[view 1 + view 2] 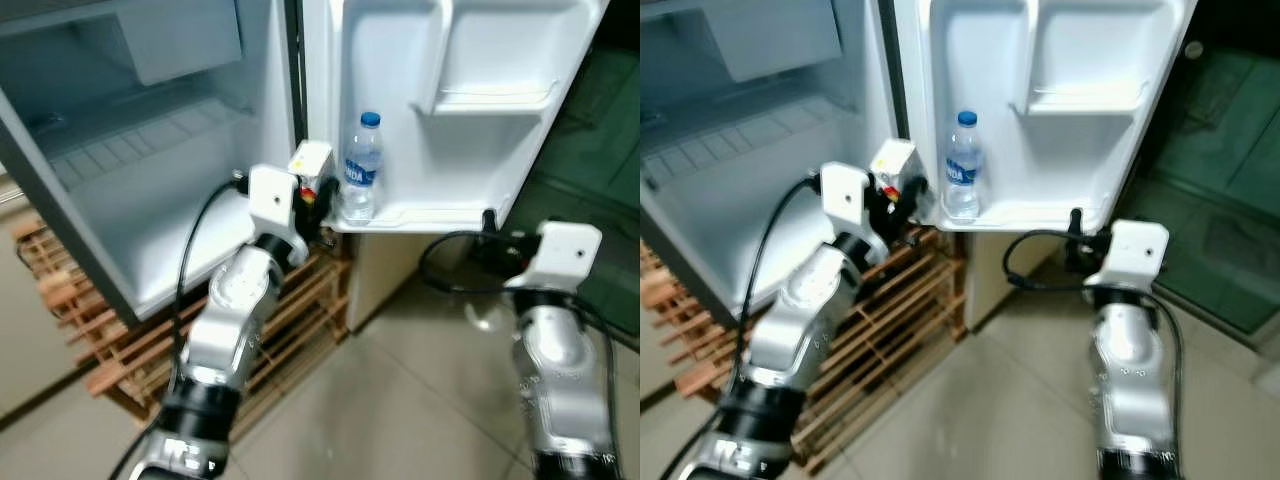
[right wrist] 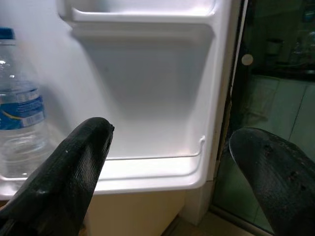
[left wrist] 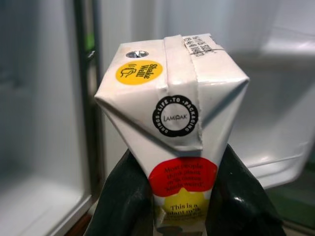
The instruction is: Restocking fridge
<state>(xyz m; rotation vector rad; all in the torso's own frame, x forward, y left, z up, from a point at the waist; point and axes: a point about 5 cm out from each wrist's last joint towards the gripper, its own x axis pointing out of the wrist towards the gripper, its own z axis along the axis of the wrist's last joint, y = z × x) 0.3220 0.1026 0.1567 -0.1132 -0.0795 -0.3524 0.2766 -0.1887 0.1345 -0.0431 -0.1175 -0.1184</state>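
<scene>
Head stereo pair looks forward and down at the open fridge door. Left wrist camera sits close behind a carton. Right wrist camera faces the door shelf, sharing the bottle.

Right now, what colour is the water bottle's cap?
Blue; the water bottle's cap shows best in the left eye view.

glossy paper carton; clear plastic bottle; smooth white, probably plastic, door shelf; rough wooden pallet.
</scene>
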